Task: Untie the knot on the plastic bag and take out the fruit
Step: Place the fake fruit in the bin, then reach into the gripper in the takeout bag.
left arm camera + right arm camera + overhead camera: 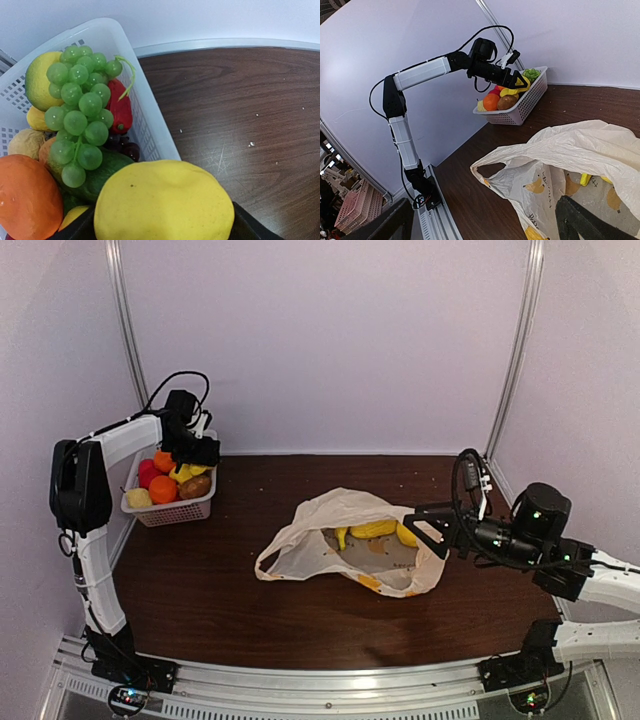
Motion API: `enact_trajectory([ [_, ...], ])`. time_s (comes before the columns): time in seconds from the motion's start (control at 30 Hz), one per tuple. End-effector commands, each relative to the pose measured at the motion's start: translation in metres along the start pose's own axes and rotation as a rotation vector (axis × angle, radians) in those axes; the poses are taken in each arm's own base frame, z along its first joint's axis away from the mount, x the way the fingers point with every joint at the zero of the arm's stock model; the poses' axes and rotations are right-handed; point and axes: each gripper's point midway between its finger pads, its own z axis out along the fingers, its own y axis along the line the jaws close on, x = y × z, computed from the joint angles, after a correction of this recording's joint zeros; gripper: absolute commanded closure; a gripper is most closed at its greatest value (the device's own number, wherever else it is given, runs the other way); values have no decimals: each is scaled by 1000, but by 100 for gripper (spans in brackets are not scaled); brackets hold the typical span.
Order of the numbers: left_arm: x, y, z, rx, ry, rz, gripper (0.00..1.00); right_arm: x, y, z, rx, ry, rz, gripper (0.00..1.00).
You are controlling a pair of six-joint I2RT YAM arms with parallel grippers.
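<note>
Top external view: left gripper [200, 452] over the white basket [170, 512], right gripper [428, 530] at the plastic bag [330, 512].
Left jaws are opening around a yellow fruit [165, 200] just above the basket's green grapes [80, 110]. Right jaws stand wide apart, holding nothing, at the bag's right edge. Bag lies mid-table, mouth gaping, with yellow fruit pieces [372, 530] inside. Basket sits at the table's far left, well apart from the bag.

One plastic bag [345, 510], one white basket [178, 512], one bunch of green grapes [80, 110], two arms [120, 440].
</note>
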Motion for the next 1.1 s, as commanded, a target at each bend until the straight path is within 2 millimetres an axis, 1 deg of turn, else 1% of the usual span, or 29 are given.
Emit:
enact_trajectory([
  [0.0, -1, 10, 0, -37, 1, -14, 16, 0, -3, -2, 6, -15, 2, 0],
  [0.13, -2, 11, -2, -43, -4, -9, 13, 0, -3, -2, 7, -13, 2, 0],
  [0.3, -5, 11, -6, -46, -15, -7, 11, 1, -4, -1, 7, -11, 5, 0],
  [0.43, -14, 13, -18, -49, -50, -8, 7, 3, -5, 0, 6, -7, 6, 0],
  [0.5, -18, 14, -26, -57, -71, -8, 3, 3, -5, 1, 5, -6, 6, 0],
  [0.6, -24, 17, -39, -74, -110, -6, 2, 3, -5, 1, 7, -5, 5, 0],
  [0.77, -38, 21, -68, -91, -214, -11, 2, 4, -6, 0, 11, -5, 5, 0],
  [0.87, -48, 15, -90, -59, -291, 10, 2, 5, -7, 0, 20, -1, 3, 0],
  [0.93, -55, 9, -109, -26, -345, 38, 2, 4, -9, 0, 34, 2, -1, 0],
  [0.97, -58, 6, -122, -9, -372, 50, 2, 3, -10, -1, 44, 2, -5, 0],
  [1.0, -62, -1, -140, 25, -408, 65, 2, 3, -11, -2, 54, 4, -10, 0],
  [1.07, -58, -16, -161, 111, -450, 91, 4, 1, -16, -6, 94, 6, -18, 0],
])
